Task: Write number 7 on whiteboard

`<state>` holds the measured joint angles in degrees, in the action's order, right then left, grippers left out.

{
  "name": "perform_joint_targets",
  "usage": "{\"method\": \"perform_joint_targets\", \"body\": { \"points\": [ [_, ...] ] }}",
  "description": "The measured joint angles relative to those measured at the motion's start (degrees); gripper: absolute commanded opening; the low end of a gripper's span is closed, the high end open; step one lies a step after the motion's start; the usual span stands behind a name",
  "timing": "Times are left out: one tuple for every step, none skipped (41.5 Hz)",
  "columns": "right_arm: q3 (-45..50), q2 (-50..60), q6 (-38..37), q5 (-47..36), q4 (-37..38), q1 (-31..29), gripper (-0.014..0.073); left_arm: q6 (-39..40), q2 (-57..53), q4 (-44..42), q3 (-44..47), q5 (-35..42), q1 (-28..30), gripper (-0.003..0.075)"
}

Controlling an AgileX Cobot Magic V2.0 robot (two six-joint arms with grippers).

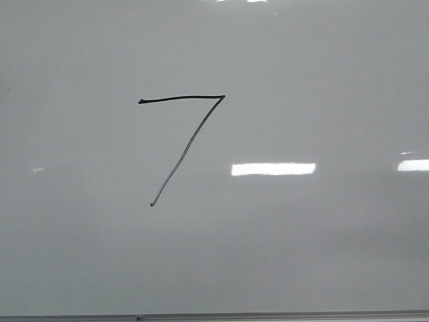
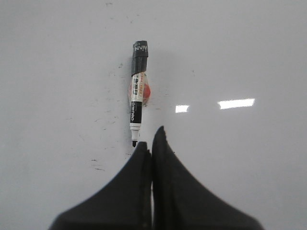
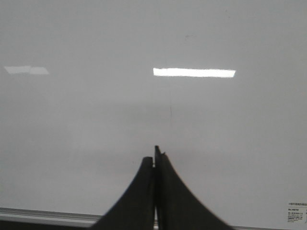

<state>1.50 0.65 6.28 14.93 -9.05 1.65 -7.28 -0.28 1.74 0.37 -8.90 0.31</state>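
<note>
one whiteboard (image 1: 322, 255), one number 7 (image 1: 184, 144), one marker (image 2: 137, 93), two claws.

**A finished 7 on the board**

The whiteboard (image 1: 322, 255) fills the front view, glossy and pale grey. On it sits the number 7 (image 1: 190, 137), a thin black figure: a top bar running level, then a long stroke slanting down and left from the bar's right end. Bright glare patches (image 1: 273, 169) lie right of the stroke. Along the board's bottom edge runs a thin strip, perhaps metal.
</note>
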Motion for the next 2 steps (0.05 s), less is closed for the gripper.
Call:
{"method": "perform_joint_targets", "body": {
  "points": [
    [0.00, 0.00, 0.00, 0.00, 0.00, 0.00, -0.0069, 0.00, 0.00, 0.00, 0.00, 0.00, 0.00, -0.0020],
    [0.00, 0.00, 0.00, 0.00, 0.00, 0.00, -0.0069, 0.00, 0.00, 0.00, 0.00, 0.00, 0.00, -0.0020]
  ]
}}
